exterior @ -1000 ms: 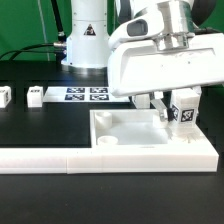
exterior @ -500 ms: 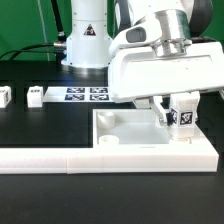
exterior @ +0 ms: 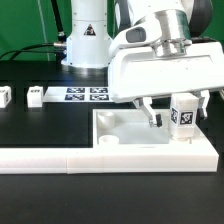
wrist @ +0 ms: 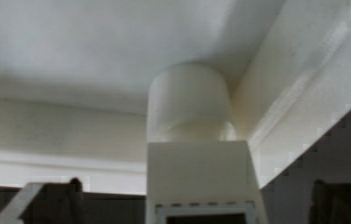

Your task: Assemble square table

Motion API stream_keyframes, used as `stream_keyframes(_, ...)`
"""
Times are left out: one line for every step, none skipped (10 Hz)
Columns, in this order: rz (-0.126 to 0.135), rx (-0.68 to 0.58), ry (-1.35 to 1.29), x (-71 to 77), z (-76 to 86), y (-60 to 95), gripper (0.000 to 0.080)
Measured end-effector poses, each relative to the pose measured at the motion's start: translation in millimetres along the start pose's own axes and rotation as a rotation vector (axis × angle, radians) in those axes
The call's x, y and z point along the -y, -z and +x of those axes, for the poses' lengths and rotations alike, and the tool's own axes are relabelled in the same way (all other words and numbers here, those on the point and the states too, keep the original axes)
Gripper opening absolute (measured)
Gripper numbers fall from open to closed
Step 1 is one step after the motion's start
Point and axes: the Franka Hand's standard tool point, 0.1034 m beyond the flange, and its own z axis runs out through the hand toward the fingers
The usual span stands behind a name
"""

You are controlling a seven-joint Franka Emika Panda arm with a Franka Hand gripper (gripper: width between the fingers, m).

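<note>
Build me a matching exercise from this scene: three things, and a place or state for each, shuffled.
Things: 1 gripper; 2 marker board; 3 tabletop.
States: A lies flat on the black table, printed with tags; B open, jaws either side of an upright leg; C carries that leg at one corner.
Pairs: 1-B, 2-A, 3-C.

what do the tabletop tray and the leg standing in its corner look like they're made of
The tabletop looks like white plastic, smooth with a fairly matte finish: even colour, raised rim, softly rounded hole edge; moulded or printed, I cannot tell. The leg standing in it seems the same white plastic, same dull sheen. Its black-and-white tag looks like a printed sticker, probably paper.
</note>
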Motion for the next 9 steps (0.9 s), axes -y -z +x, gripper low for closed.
stream_keyframes(0.000, 0.000, 0.000, 0.0, 0.3, 0.8, 0.0644)
stream_keyframes(-0.001, 0.002, -0.002, -0.3, 1.8, 7.1, 0.0648)
stream_keyframes(-0.002, 0.004, -0.001, -0.9, 3.3, 13.9, 0.0648)
stream_keyframes(-0.002, 0.003, 0.001, -0.8, 7.4, 19.0, 0.0648)
stream_keyframes(-0.001, 0.002, 0.002, -0.8, 14.1, 25.1, 0.0648)
stream_keyframes(0.001, 0.007, 0.003, -0.7, 19.7, 30.9, 0.0648)
stream_keyframes(0.002, 0.012, 0.004, -1.1, 23.1, 33.9, 0.0648)
stream_keyframes(0.007, 0.043, 0.002, -2.0, 24.0, 33.4, 0.0648)
stream_keyframes(0.005, 0.039, 0.000, -4.2, 26.1, 31.3, 0.0648)
